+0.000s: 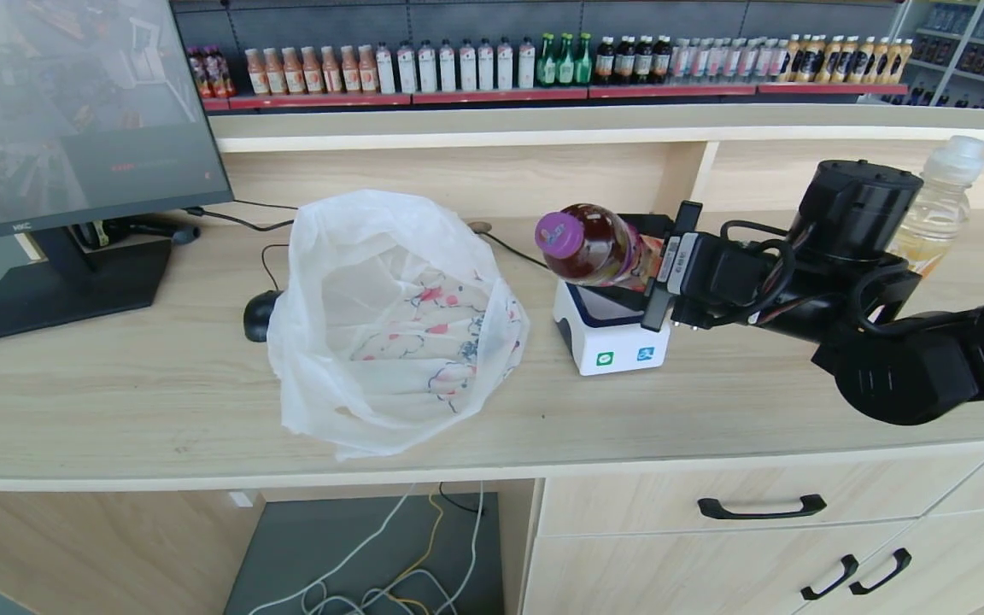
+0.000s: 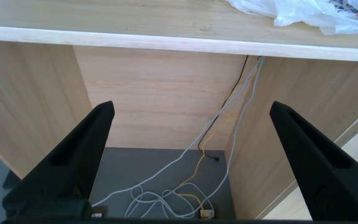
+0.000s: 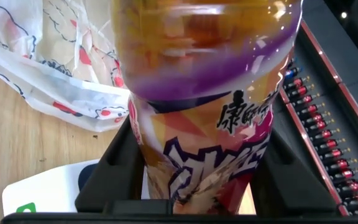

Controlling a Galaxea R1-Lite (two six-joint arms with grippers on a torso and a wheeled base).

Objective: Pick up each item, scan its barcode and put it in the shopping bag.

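My right gripper (image 1: 647, 260) is shut on a brown drink bottle (image 1: 596, 245) with a purple cap, held on its side just above the white barcode scanner (image 1: 612, 335), cap pointing toward the bag. In the right wrist view the bottle (image 3: 207, 112) sits between the black fingers (image 3: 114, 171), with the scanner (image 3: 42, 196) below. The white shopping bag (image 1: 394, 320) stands open on the counter, left of the scanner. A second, pale bottle (image 1: 940, 205) stands behind the right arm. My left gripper (image 2: 191, 155) is open out past the counter edge, above counter height, holding nothing.
A monitor (image 1: 73, 111) on a black stand occupies the counter's left end, with a black mouse (image 1: 260, 314) and cables beside the bag. A raised wooden ledge (image 1: 543, 128) backs the counter. Loose wires (image 2: 185, 186) lie on the floor under the counter. Drawers (image 1: 761, 508) sit below right.
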